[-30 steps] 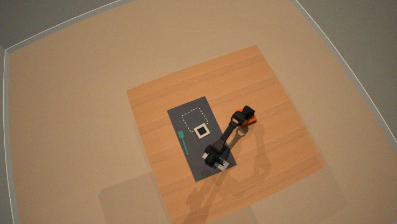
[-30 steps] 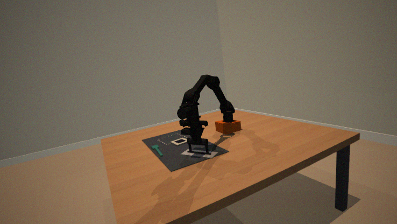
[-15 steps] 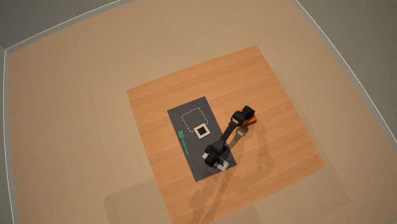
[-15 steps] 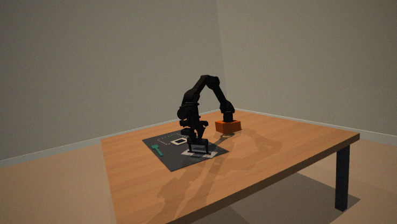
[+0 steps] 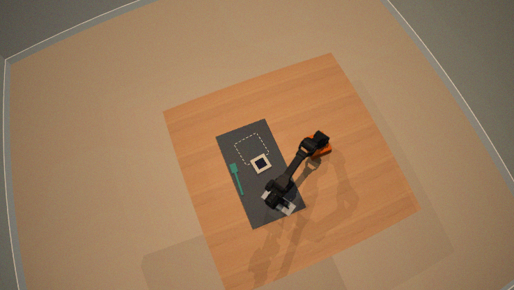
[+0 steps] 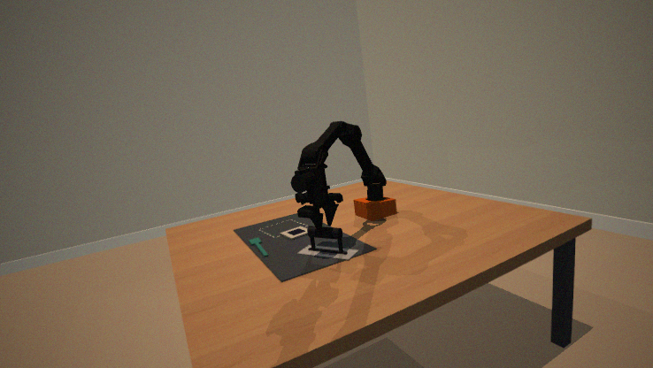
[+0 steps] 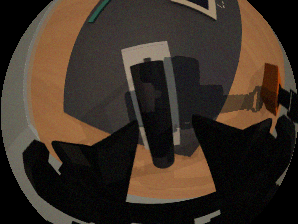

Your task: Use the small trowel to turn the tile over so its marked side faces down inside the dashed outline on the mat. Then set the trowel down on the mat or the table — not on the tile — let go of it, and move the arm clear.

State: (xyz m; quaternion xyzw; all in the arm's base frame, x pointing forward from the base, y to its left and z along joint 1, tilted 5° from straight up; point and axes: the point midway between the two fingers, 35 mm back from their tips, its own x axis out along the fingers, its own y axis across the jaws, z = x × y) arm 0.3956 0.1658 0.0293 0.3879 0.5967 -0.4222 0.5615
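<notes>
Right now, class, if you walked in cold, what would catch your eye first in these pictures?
The black arm arches from its orange base down over the near end of the dark mat, its gripper open just above a pale patch and holding nothing. The green trowel lies untouched along the mat's edge. The white tile sits dark mark up, just outside a corner of the dashed outline.

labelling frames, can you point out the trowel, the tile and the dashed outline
trowel (image 5: 237,181), top view, middle of its green handle
tile (image 5: 260,163), top view, dark square at its centre
dashed outline (image 5: 234,146), top view, its left corner
</notes>
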